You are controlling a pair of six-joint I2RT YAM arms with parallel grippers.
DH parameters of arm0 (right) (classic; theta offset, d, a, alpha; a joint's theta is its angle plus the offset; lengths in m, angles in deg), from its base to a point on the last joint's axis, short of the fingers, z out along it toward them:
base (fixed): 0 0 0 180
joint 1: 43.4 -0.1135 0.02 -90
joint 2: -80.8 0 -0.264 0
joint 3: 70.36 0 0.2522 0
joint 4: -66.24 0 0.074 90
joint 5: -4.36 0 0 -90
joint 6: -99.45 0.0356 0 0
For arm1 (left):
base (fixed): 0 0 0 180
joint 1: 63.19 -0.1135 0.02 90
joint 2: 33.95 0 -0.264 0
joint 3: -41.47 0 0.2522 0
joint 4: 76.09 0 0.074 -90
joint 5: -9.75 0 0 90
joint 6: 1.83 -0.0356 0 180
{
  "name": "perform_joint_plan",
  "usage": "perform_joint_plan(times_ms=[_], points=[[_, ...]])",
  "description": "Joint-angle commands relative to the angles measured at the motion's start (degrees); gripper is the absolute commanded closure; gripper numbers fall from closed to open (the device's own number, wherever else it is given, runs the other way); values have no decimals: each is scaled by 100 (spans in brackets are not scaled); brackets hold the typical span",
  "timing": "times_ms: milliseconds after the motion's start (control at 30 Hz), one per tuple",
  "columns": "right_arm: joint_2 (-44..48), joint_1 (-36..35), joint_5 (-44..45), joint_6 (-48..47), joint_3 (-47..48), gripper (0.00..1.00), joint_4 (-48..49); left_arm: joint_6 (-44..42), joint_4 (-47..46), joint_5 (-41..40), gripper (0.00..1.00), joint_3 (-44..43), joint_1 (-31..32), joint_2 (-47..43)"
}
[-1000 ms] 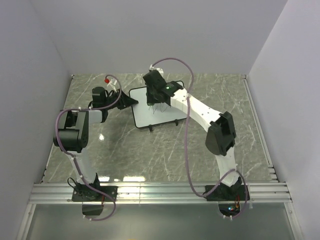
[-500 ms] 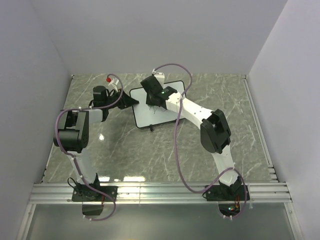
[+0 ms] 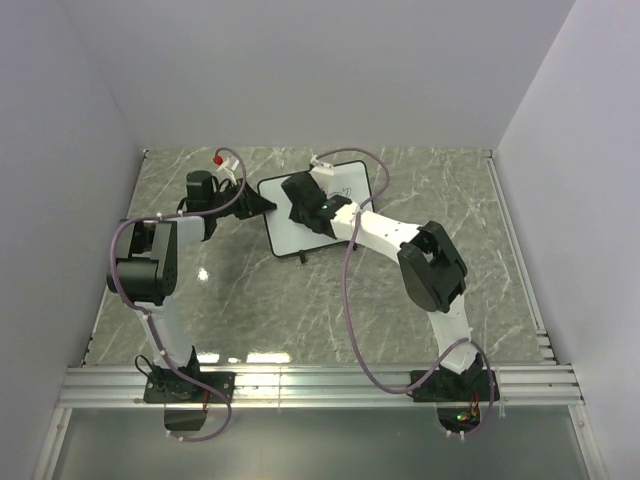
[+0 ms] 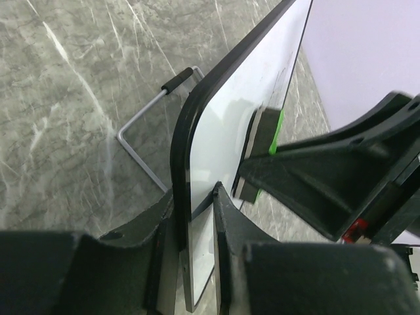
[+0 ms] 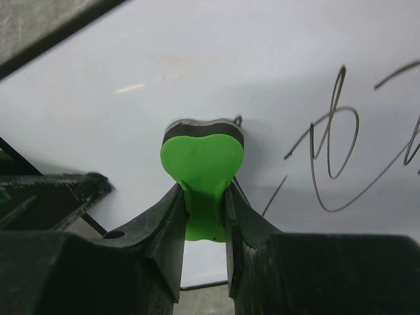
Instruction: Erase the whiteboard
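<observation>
- The whiteboard [image 3: 282, 228] stands tilted on its wire stand [image 4: 141, 151] at the far middle of the bench [image 3: 250, 300], between the two arms.
- The left gripper [image 4: 195, 207] is clamped on the board's left edge, one finger on each side of the black frame. I read this as bracing.
- The right gripper [image 5: 203, 197] is clamped on the green eraser [image 5: 202, 157], with its dark felt face pressed against the writing surface.
- Progress: in the right wrist view, the area above and left of the eraser looks clean. Dark scribbles [image 5: 335, 151] sit to its right, unwiped. I judge the job partly done, with that right portion left.
- Hidden: from above, the right arm covers the board's middle, so I cannot check for marks there.
- The scribbles run off the right edge of the right wrist view, so I cannot see their full extent.
- A faint smear above the eraser may be residue or glare; I cannot tell.
</observation>
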Motion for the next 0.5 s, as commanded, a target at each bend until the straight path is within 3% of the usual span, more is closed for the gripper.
perform_joint_plan(times_ms=[0, 467], points=[[-76, -42, 0, 320, -564, 100, -118, -316, 276, -199, 98, -146, 137, 65], [504, -42, -193, 1385, -1374, 100, -513, -500, 540, -287, 100, -278, 181, -23]])
